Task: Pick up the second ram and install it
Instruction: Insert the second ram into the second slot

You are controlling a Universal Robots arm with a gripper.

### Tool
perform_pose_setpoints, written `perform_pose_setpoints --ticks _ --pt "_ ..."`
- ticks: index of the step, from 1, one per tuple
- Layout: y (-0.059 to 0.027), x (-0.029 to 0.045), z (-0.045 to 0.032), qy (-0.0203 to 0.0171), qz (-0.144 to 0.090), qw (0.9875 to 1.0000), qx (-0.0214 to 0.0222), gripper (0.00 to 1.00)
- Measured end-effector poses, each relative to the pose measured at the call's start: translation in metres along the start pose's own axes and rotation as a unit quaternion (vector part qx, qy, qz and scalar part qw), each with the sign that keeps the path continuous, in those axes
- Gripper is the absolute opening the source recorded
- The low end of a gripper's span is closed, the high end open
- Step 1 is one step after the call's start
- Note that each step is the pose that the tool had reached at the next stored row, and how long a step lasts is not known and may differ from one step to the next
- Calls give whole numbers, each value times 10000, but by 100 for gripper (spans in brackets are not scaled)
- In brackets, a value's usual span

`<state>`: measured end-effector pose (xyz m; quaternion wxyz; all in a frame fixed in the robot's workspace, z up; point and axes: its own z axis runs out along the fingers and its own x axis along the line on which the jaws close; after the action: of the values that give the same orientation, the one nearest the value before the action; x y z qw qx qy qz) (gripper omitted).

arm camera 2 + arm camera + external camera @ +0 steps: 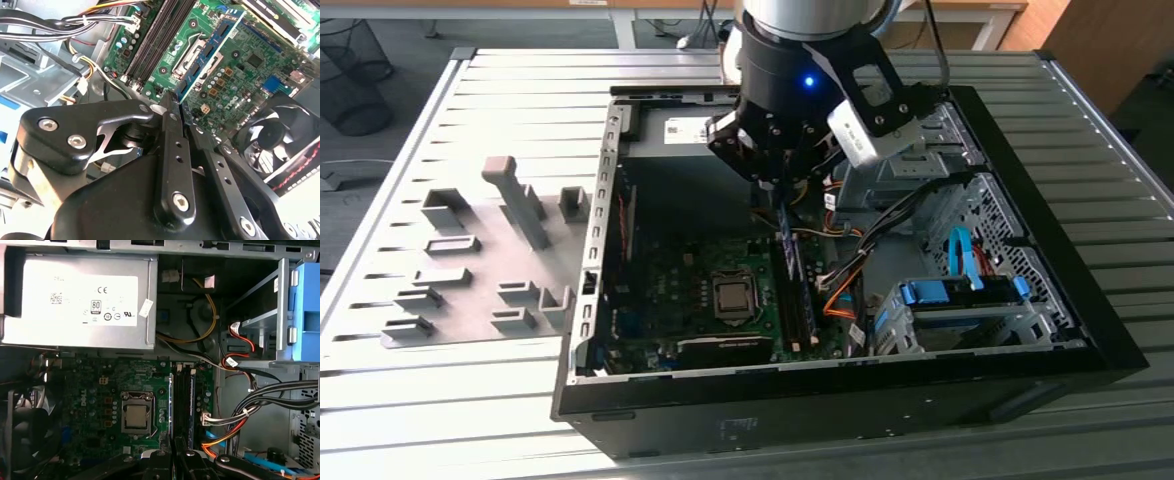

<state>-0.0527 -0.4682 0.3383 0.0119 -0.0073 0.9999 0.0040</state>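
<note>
Hovering at the frame's upper centre in the exterior view, the gripper [778, 180] hangs over the open computer case [1067, 330], a thin stick dropping from it toward the motherboard [707, 270]. In the second wrist view, the fingers [172, 150] pinch the second ram [207, 50], which runs toward the upper right. In the first wrist view, the memory slots [182, 400] stand at lower centre. Seating well should need the stick parallel to its slot and pressed evenly.

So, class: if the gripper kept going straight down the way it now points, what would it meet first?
The gripper holds the second ram edge-down above the motherboard. Straight on, the stick would probably reach the memory slots beside the processor socket first, though which slot is unclear.
</note>
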Motion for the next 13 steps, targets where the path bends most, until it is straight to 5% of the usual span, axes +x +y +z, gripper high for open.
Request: perform_pose_setpoints --ticks 13 --pt "-12 -113 239 8 -18 10000 0 14"
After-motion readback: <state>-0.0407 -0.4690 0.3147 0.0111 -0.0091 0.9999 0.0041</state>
